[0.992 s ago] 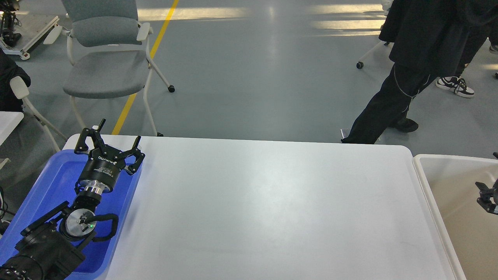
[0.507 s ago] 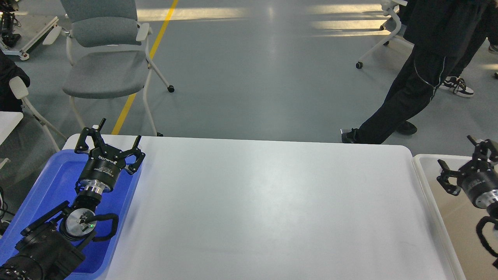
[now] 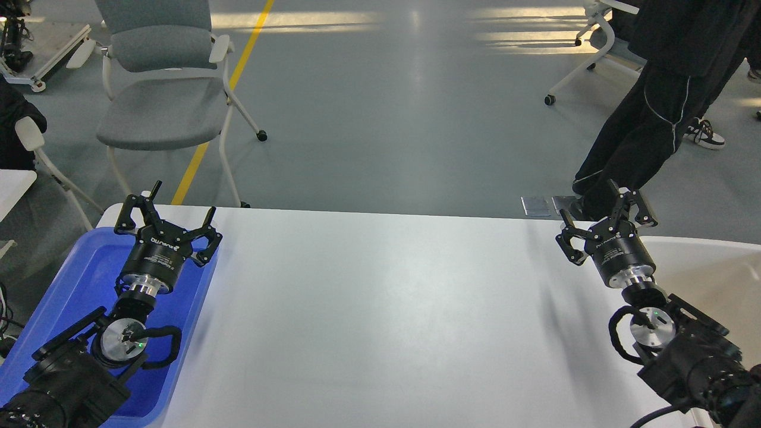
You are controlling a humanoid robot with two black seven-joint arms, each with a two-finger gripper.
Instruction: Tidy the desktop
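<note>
Table (image 3: 386, 315): you see its white top spread between both arms.
Left pincer (image 3: 168, 219): spread wide, holding nothing, over the blue tray (image 3: 71, 279).
Right pincer (image 3: 603, 217): spread wide, holding nothing, over the table's far right corner beside the cream bin (image 3: 707, 267).

Our right gripper (image 3: 601, 215) has swung in from the cream bin (image 3: 701, 267) at three o'clock, now hanging over the desktop (image 3: 386, 309) corner, fingers spread. The dark-clothed person (image 3: 666, 101) is still standing by the desktop's far right edge.
</note>
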